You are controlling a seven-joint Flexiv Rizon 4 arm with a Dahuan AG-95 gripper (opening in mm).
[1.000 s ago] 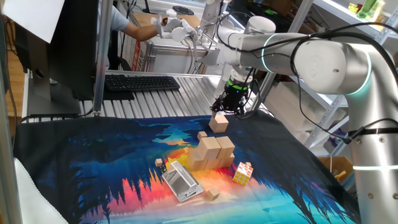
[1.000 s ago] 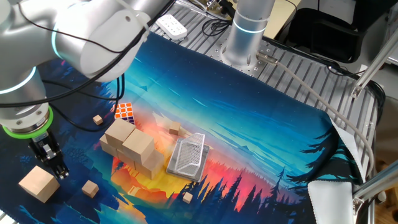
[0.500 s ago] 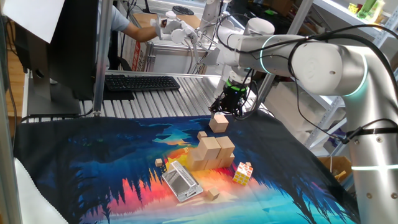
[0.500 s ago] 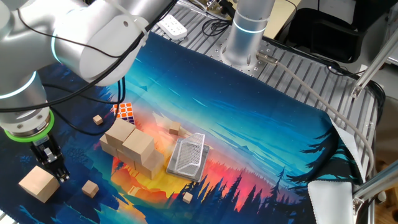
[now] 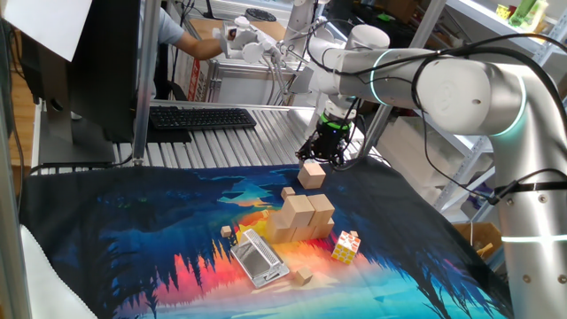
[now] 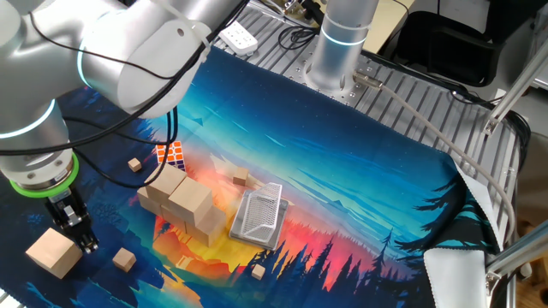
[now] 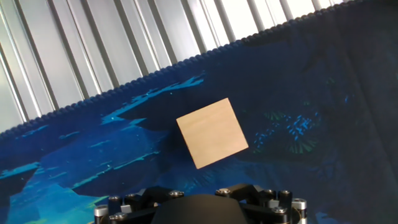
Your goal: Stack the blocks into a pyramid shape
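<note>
One loose tan block (image 5: 311,175) lies on the cloth near its far edge, apart from the others, and shows again as the block (image 6: 53,252) and the block (image 7: 212,132). The other blocks (image 5: 301,217) sit bunched together mid-cloth, some resting on others, also visible as the stacked blocks (image 6: 181,201). My gripper (image 5: 326,158) hangs just above and behind the loose block, open, with nothing between its fingers. From the other side the gripper (image 6: 75,235) stands right beside that block. The hand view shows only the gripper's dark base, not the fingertips.
A multicoloured puzzle cube (image 5: 345,247) and a metal grater-like piece (image 5: 260,258) lie beside the stack. Tiny wooden cubes (image 6: 124,259) are scattered on the cloth (image 5: 142,239). Ribbed metal table (image 7: 93,56) borders the cloth; a keyboard (image 5: 202,117) sits behind.
The gripper has shifted slightly over the loose block, staying open. The blocks have not moved.
</note>
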